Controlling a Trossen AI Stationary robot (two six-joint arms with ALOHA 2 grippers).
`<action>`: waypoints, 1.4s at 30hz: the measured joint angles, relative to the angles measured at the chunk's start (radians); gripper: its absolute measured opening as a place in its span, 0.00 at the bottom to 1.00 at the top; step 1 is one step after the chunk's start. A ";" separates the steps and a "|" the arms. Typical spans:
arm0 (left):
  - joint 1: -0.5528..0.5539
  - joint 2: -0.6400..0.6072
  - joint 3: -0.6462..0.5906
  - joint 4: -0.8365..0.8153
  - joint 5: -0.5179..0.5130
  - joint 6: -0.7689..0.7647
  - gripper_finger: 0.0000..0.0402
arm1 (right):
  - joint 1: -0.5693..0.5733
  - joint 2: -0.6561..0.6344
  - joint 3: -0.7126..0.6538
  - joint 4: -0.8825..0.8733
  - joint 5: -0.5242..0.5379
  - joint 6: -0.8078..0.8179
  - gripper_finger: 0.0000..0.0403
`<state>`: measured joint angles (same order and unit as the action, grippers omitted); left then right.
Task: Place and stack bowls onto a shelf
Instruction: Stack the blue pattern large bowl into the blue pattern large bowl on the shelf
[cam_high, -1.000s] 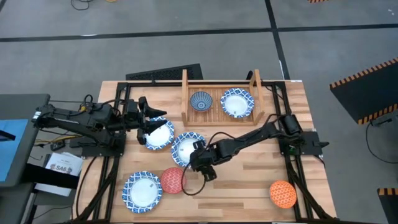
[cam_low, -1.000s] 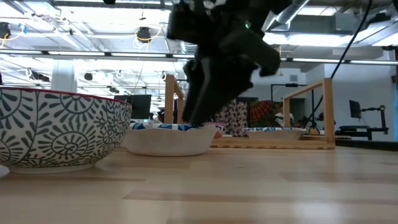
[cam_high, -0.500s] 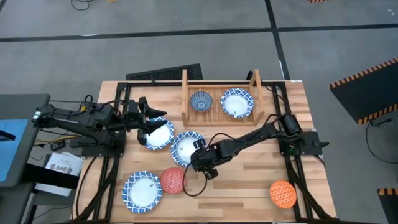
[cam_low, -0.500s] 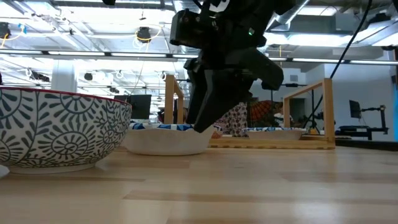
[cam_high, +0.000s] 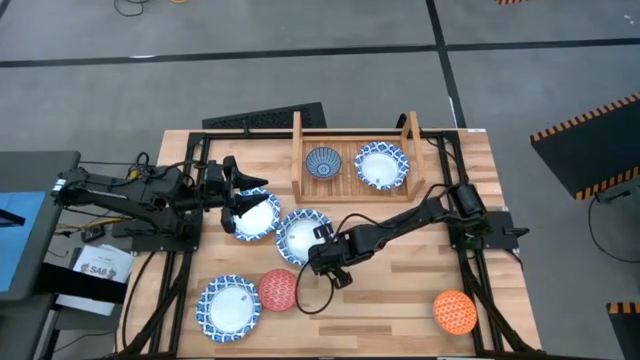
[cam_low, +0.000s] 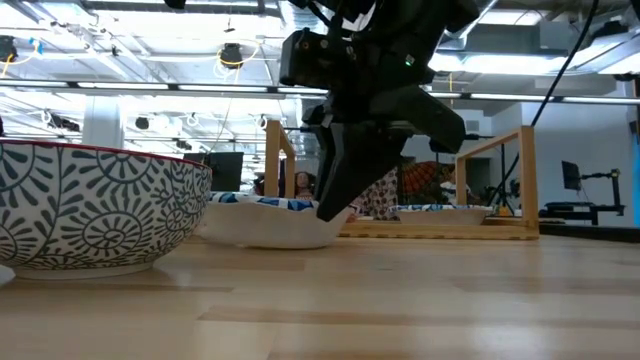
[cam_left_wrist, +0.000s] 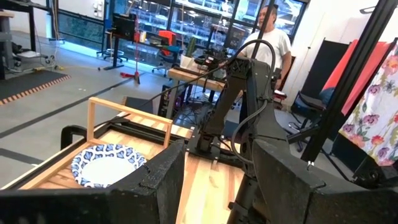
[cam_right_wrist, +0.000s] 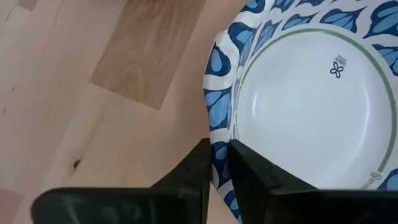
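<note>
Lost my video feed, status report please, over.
Right end effector pinching the rim of the middle white bowl. Left end effector open high above another white bowl. Shelf holds two bowls. Path looks clear.

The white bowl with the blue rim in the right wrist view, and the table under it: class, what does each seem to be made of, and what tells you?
White bowl with the blue rim: probably paper; smooth, slightly shiny, with printed blue leaf shapes, a thin green ring and a small stamp. Table: light wood, matte, with visible grain, joined planks and a small knot.
</note>
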<state>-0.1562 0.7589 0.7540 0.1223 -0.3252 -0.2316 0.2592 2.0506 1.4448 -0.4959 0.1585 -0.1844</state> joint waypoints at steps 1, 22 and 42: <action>0.000 0.000 0.000 0.000 0.000 -0.001 0.43 | 0.000 0.000 0.000 0.000 0.001 0.000 0.18; 0.001 0.000 0.000 -0.009 -0.029 0.000 0.43 | 0.089 -0.450 -0.093 -0.504 0.190 0.423 0.05; 0.001 0.000 0.000 -0.014 -0.035 -0.001 0.43 | -0.273 -0.478 -0.182 -0.728 0.393 0.717 0.05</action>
<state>-0.1555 0.7593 0.7544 0.1078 -0.3603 -0.2321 -0.0136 1.5725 1.2631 -1.2240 0.5516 0.5330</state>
